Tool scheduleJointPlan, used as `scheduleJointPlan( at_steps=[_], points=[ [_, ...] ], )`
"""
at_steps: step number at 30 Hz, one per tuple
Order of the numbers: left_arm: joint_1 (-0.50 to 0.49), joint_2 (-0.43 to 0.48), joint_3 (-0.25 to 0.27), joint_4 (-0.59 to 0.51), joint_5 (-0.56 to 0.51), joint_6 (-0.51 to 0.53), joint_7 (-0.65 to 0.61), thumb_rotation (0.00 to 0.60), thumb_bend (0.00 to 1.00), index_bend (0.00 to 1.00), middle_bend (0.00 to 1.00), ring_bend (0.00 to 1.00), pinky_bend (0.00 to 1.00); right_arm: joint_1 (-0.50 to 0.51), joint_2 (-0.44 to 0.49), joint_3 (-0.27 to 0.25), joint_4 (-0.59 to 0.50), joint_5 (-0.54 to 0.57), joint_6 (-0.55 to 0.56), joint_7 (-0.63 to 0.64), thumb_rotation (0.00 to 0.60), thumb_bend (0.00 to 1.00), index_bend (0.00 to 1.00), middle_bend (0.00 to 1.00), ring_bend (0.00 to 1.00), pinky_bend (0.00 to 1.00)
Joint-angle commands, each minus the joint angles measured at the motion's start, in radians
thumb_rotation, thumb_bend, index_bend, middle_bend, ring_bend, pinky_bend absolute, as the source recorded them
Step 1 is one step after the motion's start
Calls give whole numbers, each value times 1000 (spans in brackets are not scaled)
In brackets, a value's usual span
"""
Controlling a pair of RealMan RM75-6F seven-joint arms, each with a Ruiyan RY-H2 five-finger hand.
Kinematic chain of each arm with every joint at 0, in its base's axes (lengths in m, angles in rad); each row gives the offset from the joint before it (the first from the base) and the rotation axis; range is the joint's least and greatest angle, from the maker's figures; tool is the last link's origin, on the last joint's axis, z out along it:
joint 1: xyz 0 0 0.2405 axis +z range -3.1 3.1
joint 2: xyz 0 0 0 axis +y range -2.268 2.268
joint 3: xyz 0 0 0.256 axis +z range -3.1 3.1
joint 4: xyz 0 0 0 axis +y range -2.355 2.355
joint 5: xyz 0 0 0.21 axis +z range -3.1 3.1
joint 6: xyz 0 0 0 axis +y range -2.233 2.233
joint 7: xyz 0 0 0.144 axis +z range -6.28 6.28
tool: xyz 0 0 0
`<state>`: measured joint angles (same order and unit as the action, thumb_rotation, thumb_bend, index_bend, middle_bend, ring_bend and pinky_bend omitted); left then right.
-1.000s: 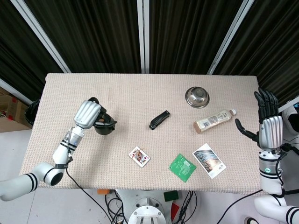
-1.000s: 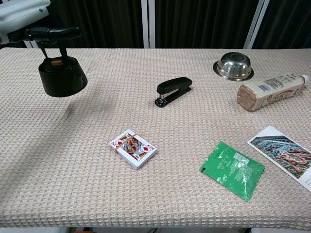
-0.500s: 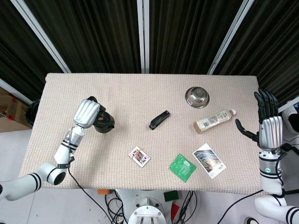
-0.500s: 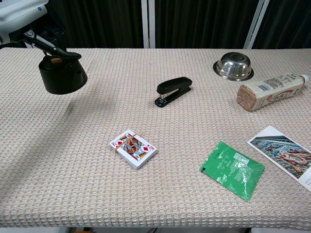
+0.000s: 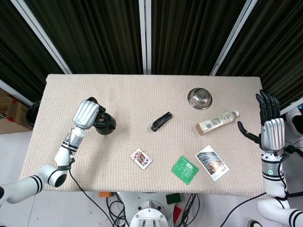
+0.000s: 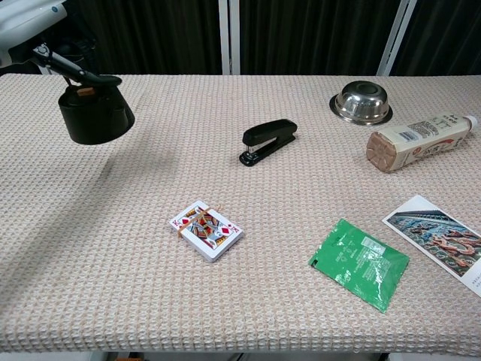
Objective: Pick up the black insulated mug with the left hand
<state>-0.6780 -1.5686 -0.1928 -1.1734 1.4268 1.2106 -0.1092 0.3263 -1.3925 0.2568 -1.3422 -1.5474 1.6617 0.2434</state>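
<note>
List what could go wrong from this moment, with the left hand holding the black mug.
1. The left hand grips the black mug from the side at its rim, with fingers over the top and the mug tilted; such a shallow hold might let it slip onto the table.
2. The chest view crops most of the hand, so grip quality is hard to confirm.

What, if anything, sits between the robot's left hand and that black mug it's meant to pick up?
Nothing visible does. The left hand already grips the black insulated mug, which hangs tilted above the table. The nearest other item, the stapler, lies well off to the side.
</note>
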Motion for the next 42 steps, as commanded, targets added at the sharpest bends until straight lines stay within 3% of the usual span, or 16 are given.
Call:
scheduleJointPlan(
  at_steps=[1, 13, 16, 18, 20, 42],
  points=[
    [1, -1, 0, 3, 1, 2, -6, 438, 161, 1000, 1000, 1000, 448, 1, -2, -1, 3, 1, -2, 1, 600, 216, 0, 8, 0, 0],
    [1, -4, -1, 12, 8, 11, -4, 438, 215, 1000, 1000, 1000, 449, 0, -10, -2, 13, 4, -5, 7, 600, 215, 0, 8, 0, 0],
    [0, -9, -1, 21, 16, 21, 11, 493, 222, 1000, 1000, 1000, 454, -1, -10, -3, 16, 6, -6, 10, 600, 215, 0, 8, 0, 0],
    [-1, -15, 0, 33, 25, 34, 25, 581, 222, 1000, 1000, 1000, 468, -2, -10, -3, 17, 7, -6, 11, 600, 215, 0, 9, 0, 0],
    [-2, -22, 1, 45, 34, 48, 38, 600, 223, 1000, 1000, 1000, 482, -2, -10, -3, 18, 8, -7, 12, 600, 215, 0, 9, 0, 0],
    [-15, -65, 21, 125, 106, 127, 159, 600, 235, 1000, 1000, 1000, 500, -7, -17, -5, 38, 16, -12, 31, 600, 214, 0, 9, 0, 0]
  ],
)
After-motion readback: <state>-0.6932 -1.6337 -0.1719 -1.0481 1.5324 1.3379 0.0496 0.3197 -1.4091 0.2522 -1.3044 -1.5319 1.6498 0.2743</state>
